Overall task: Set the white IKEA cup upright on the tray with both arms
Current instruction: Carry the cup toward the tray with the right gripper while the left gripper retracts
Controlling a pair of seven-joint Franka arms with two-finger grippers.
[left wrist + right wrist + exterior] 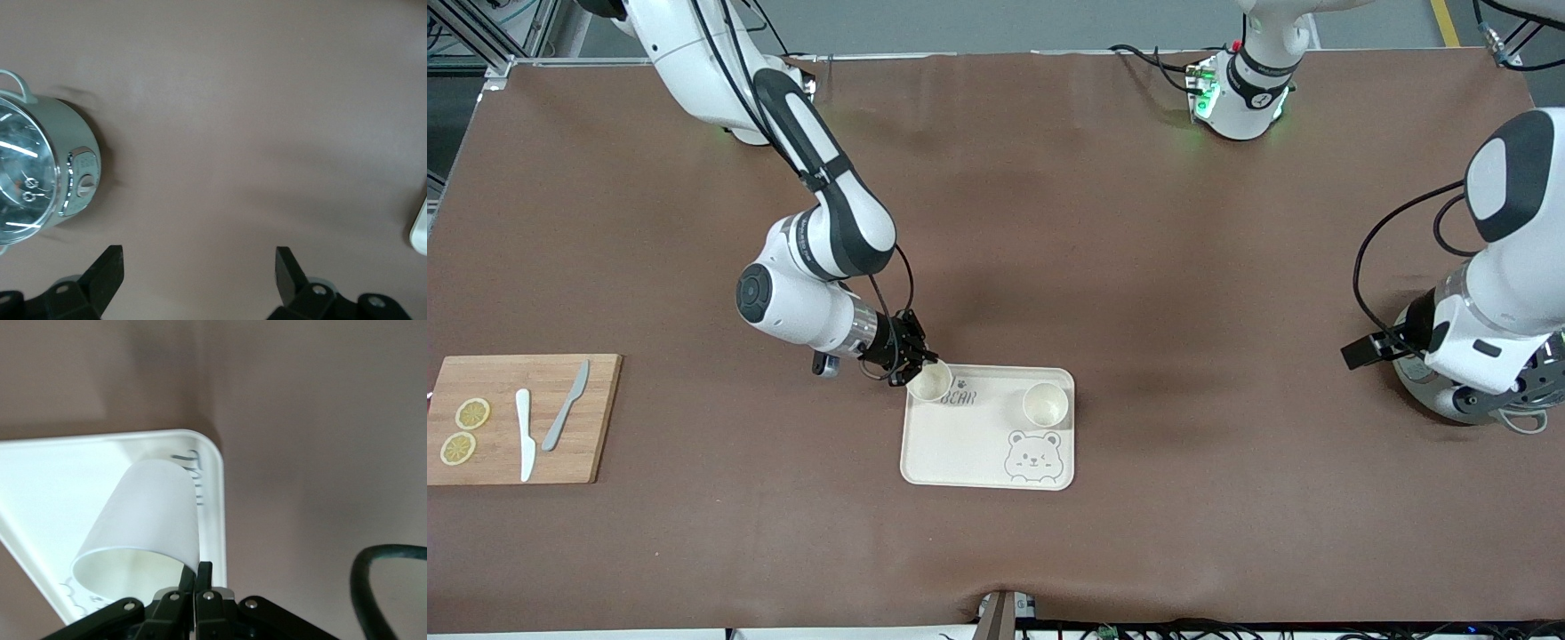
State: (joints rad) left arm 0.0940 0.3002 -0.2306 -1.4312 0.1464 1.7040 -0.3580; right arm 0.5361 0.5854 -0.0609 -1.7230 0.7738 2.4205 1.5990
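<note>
Two white plastic cups on the flat cream-white bear tray (969,444).
We see the right gripper (914,364) clenched on the rim of one cup (931,380) over the tray's corner; a second cup (1045,403) stands upright on it. The left gripper (200,263) moves, open, beside a round metal pot (40,173).

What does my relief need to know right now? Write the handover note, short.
Right gripper: fingers shut on the rim of a white cup, held over the tray's corner toward the right arm's end, by the lettering; whether its base rests on the tray is unclear.
Left gripper: open, empty, moving over bare table beside a steel pot at the left arm's end.
Done: second white cup stands upright on the tray.
Left: set down and release the held cup upright, withdraw the right arm.
</note>
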